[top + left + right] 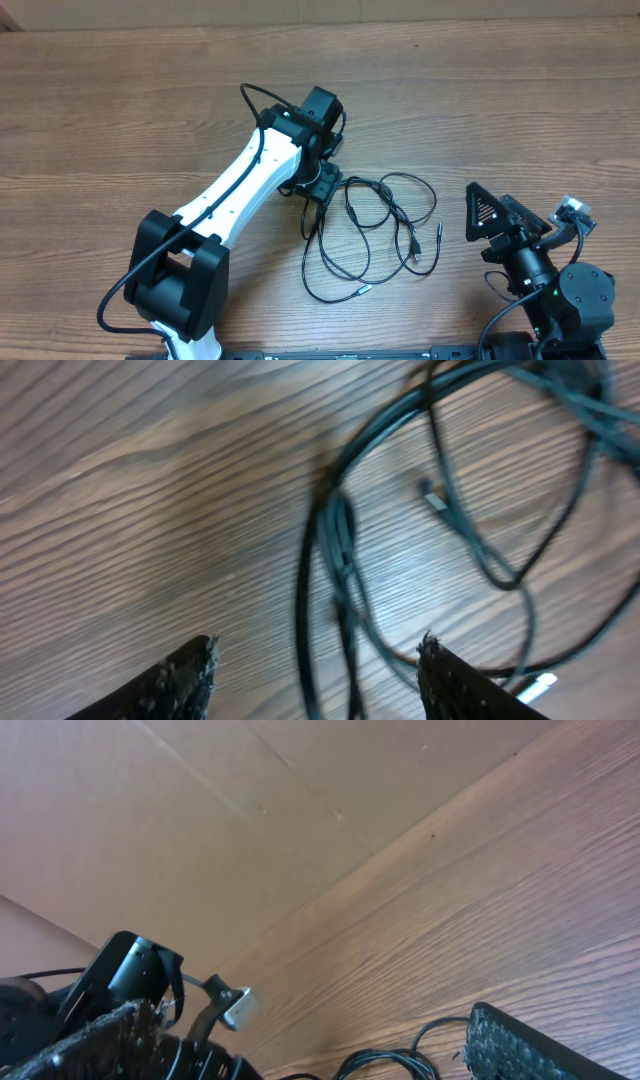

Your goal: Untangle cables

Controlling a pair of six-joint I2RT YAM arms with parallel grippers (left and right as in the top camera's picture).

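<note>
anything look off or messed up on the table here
Only the cables: they lie on the table in a loose heap of loops crossing one another. In the left wrist view several strands run bunched between the open fingers of the left gripper. Nothing looks broken or spilled.

The overhead view looks straight down from high up and sees the whole desk [110, 90]. The left wrist view sits very close above the desk. It looks down past the left hand [315, 665] at the cables [345, 550], which the overhead view shows mid-frame. The right wrist view looks low and sideways across the desk.
</note>
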